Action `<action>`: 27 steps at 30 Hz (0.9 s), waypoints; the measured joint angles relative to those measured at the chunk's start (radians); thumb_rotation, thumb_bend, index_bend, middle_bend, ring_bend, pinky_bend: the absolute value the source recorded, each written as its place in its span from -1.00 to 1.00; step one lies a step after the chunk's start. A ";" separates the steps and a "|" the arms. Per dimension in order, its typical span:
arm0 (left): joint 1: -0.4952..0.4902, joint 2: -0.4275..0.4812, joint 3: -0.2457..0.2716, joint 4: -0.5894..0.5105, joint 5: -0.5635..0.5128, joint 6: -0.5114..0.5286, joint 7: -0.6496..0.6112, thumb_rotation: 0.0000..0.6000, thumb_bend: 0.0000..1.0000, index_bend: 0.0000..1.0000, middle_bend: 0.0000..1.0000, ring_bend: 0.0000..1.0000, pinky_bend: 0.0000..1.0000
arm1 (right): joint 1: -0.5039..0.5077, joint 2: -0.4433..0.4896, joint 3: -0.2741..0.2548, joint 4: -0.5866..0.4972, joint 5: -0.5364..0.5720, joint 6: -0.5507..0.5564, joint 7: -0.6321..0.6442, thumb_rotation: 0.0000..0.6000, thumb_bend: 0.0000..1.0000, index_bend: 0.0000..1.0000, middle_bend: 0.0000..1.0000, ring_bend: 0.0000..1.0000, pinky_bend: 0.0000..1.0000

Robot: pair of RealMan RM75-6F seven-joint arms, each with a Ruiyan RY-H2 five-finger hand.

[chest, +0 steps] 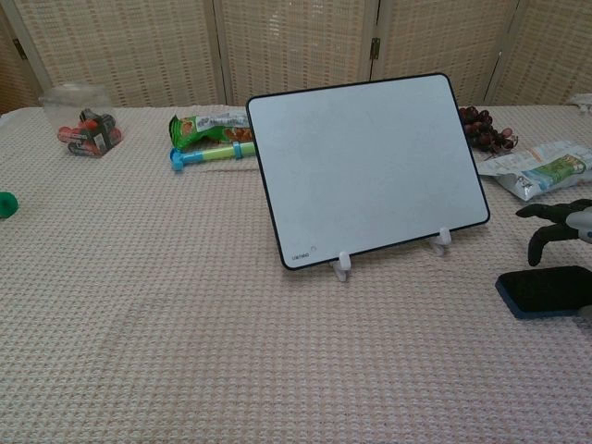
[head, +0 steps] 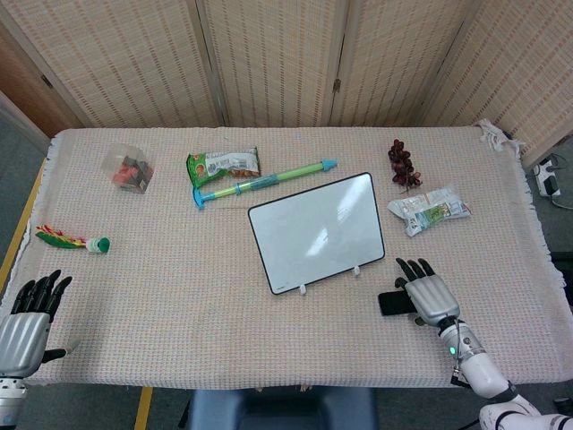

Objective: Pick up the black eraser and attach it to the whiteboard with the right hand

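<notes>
Head view: right hand [head: 428,296] over flat black eraser [head: 391,303] on woven cloth [head: 179,278].

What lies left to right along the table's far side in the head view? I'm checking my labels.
Clear plastic tub → green snack bag → dark purple grape bunch → crinkled pale snack packet.

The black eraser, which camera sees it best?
The chest view: the flat black rectangular eraser lies nearly whole there, only its right end cut off by the picture's edge. In the head view the right hand covers most of it, leaving its left end.
</notes>
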 measured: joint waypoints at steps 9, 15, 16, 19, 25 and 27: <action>0.001 0.002 0.000 -0.001 0.001 0.001 -0.003 1.00 -0.78 -1.00 -1.00 -1.00 -1.00 | 0.005 -0.042 0.002 0.052 0.015 0.034 0.009 1.00 -0.48 0.09 -1.00 -0.98 -1.00; 0.000 0.002 0.000 0.000 -0.001 0.000 -0.003 1.00 -0.78 -1.00 -1.00 -1.00 -1.00 | -0.011 -0.050 0.008 0.057 -0.047 0.113 0.063 1.00 -0.49 0.15 -0.96 -0.89 -1.00; 0.000 0.001 -0.001 0.000 -0.002 -0.002 -0.001 1.00 -0.78 -1.00 -1.00 -1.00 -1.00 | -0.014 -0.053 0.011 0.059 -0.062 0.134 0.073 1.00 -0.49 0.15 -0.95 -0.88 -1.00; -0.002 0.000 0.000 -0.001 -0.003 -0.005 0.006 1.00 -0.78 -1.00 -1.00 -1.00 -1.00 | -0.023 -0.071 0.023 0.076 -0.120 0.215 0.102 1.00 -0.48 0.16 -0.93 -0.87 -1.00; -0.001 0.000 0.000 -0.004 -0.003 -0.003 0.004 1.00 -0.78 -1.00 -1.00 -1.00 -1.00 | -0.006 -0.168 0.079 0.165 -0.207 0.322 0.111 1.00 -0.48 0.16 -0.93 -0.87 -1.00; -0.001 0.002 0.000 -0.004 -0.001 -0.002 0.001 1.00 -0.78 -1.00 -1.00 -1.00 -1.00 | 0.010 -0.202 0.107 0.198 -0.213 0.337 0.103 1.00 -0.48 0.16 -0.93 -0.87 -1.00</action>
